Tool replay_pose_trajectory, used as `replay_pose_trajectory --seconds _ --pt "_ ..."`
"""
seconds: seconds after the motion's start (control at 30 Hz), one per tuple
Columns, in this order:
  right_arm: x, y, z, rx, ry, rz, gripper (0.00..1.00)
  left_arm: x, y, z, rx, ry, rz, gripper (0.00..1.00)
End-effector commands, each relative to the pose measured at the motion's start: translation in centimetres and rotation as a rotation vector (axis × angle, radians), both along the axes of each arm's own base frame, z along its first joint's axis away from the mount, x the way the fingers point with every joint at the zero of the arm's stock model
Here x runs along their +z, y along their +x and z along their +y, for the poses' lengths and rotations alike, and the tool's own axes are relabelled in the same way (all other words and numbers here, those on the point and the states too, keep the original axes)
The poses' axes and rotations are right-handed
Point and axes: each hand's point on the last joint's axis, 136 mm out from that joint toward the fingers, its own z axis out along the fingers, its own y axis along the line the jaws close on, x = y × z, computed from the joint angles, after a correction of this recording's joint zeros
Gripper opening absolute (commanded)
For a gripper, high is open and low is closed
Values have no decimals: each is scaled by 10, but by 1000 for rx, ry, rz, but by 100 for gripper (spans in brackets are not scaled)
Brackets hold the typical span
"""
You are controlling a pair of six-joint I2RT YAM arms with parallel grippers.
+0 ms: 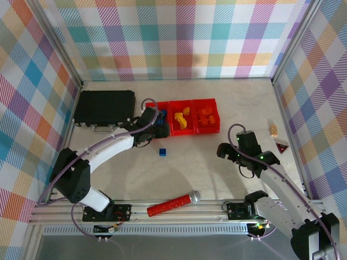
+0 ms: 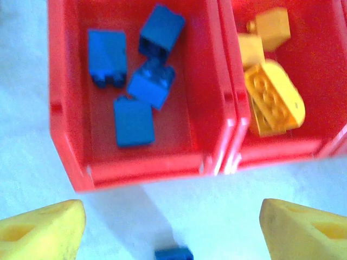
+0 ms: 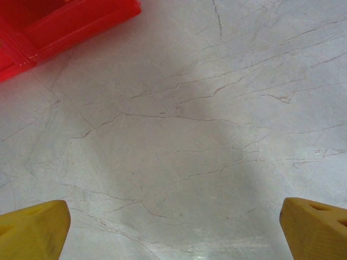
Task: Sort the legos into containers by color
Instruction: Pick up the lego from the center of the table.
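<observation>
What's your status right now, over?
Left gripper open, empty, at blue bin. Right gripper open. One blue lego loose on table. Path clear.

Three red bins [image 1: 196, 131] stand joined in a row at upper centre. Four blue bricks [image 2: 143, 81] lie tumbled in the left bin, yellow bricks [image 1: 181, 118] in the middle, orange bricks [image 1: 206, 115] in the right. A lone blue brick [image 1: 162, 152] lies outside, just below them.

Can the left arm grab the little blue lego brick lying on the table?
Probably yes. The small blue plastic brick lies alone on the pale table, close to the left arm's open fingers.
</observation>
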Motion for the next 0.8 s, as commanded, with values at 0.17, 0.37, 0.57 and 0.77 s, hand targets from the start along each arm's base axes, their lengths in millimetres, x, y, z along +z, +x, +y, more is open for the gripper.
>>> replay_pose_trajectory --seconds 0.17,0.37,0.57,0.77 --pt "3 4 3 1 21 -6 99 -21 -48 -10 -15 38 32 98" --pt "3 2 3 4 24 1 99 -43 -51 -9 12 66 76 97" --pt "2 -3 0 1 19 -4 99 -67 -52 -8 26 124 134 96" --pt "0 -7 -3 -5 13 -3 99 -88 -51 -15 29 135 177 91"
